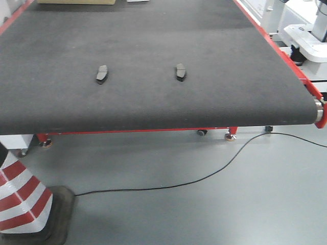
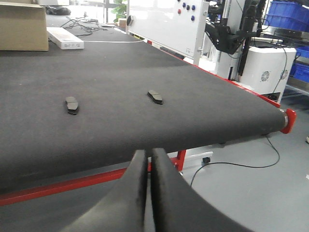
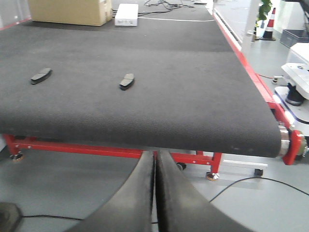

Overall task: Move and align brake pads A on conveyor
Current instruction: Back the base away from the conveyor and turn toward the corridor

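Note:
Two dark brake pads lie on the conveyor (image 1: pixel 214 46), apart from each other: a left pad (image 1: pixel 102 74) and a right pad (image 1: pixel 180 71). The left wrist view shows the same left pad (image 2: pixel 72 105) and right pad (image 2: pixel 155 96) on the belt (image 2: pixel 207 111). In the right wrist view the left pad (image 3: pixel 41 75) and right pad (image 3: pixel 127 80) rest on the belt (image 3: pixel 193 96). My left gripper (image 2: pixel 148 155) hangs shut and empty off the belt's near edge. Shut and empty too, my right gripper (image 3: pixel 155 155) is held off that edge, above belt height. Neither gripper shows in the front view.
A cardboard box (image 3: pixel 70 10) and a white box (image 3: pixel 127 13) sit at the belt's far end. A striped traffic cone (image 1: pixel 20 196) stands on the floor at lower left, and a black cable (image 1: pixel 204 173) runs across the floor. White machinery (image 1: pixel 306 30) stands beyond the right red edge.

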Motion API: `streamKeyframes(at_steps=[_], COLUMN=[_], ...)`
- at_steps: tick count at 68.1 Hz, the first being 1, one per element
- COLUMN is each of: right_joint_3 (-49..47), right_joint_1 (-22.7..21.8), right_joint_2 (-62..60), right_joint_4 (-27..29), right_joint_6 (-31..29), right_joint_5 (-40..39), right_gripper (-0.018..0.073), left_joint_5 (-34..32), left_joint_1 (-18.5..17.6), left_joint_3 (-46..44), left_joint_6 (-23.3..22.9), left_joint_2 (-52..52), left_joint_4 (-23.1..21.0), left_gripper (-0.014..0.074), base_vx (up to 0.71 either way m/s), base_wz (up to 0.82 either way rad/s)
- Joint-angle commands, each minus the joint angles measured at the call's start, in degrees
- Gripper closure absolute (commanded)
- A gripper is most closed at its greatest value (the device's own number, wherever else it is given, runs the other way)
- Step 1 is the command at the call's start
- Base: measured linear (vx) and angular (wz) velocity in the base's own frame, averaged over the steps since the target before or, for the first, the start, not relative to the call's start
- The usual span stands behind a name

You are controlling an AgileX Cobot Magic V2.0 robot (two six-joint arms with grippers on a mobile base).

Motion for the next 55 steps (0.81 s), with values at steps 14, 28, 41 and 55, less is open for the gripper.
streamKeyframes(at_steps=[14, 28, 41, 55], right_joint_3=[-1.57, -1.57, -1.57, -1.57], right_joint_1=[-0.39, -0.39, -0.39, -0.39], right_joint_2=[0.43, 0.43, 0.43, 0.43], right_joint_4=[-0.36, -0.36, -0.36, -0.36], right_joint_6=[-0.42, -0.42, -0.42, -0.42], right_joint_5=[-3.97, -3.93, -3.93, -3.93], right_gripper=[0.0562, 0.0562, 0.0562, 0.0562], left_joint_5=[-3.94, -3.94, -3.94, -3.94], left_joint_1=[-0.25, -0.25, -0.25, -0.25], left_joint_3=[-1.55, -1.55, -1.55, -1.55], left_joint_6=[0.01, 0.01, 0.01, 0.01], left_joint_2=[0.4, 0.4, 0.4, 0.4], left_joint_4=[-0.43, -0.43, -0.43, -0.43], left_gripper=[0.0603, 0.0603, 0.0603, 0.0603], base_vx=[-0.05, -0.04, -0.01, -0.02], base_wz=[0.12, 0.05, -0.07, -0.17])
